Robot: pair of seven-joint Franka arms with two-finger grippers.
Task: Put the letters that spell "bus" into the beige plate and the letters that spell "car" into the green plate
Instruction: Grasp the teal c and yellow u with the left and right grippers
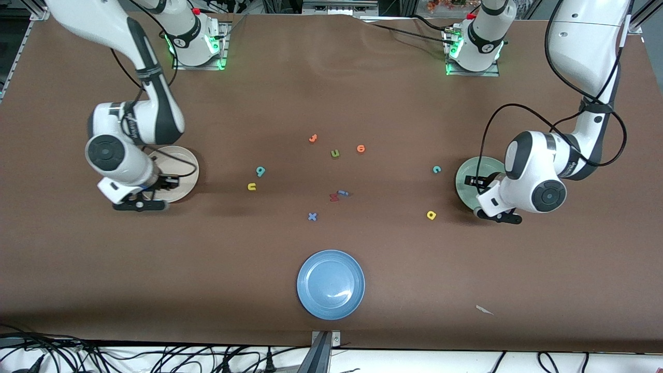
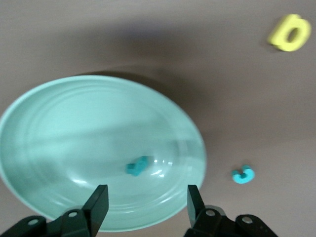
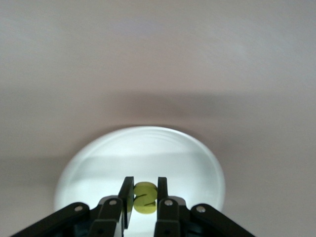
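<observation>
Teal "r" (image 2: 138, 166) lies inside the green plate (image 2: 59, 118), free of me: my left gripper (image 2: 144, 202) hangs over that plate at the left arm's end of the table, jaws spread apart, nothing between them. Teal "c" (image 1: 437, 169) sits on the brown table (image 1: 331, 93) just beside the green plate, toward the middle; yellow "a" (image 1: 431, 215) is nearer the front camera than the "c", also off the plate. My right gripper (image 3: 141, 195) is over the beige plate (image 3: 187, 158) at the right arm's end, jaws clenched on the yellow "s" (image 3: 144, 198), letter held above the plate's surface. Teal "b" (image 1: 260, 171) and yellow "u" (image 1: 251, 187) lie close together on the table between the beige plate and the centre cluster, neither in a plate. Centre cluster: two orange letters (image 1: 313, 138), green "u" (image 1: 335, 153), a small red and blue pair (image 1: 338, 195), blue "x" (image 1: 312, 217). Blue plate (image 1: 311, 300) sits nearest the front camera, mid-table. A small white scrap (image 1: 484, 310) lies near the table edge toward the left arm's end.
</observation>
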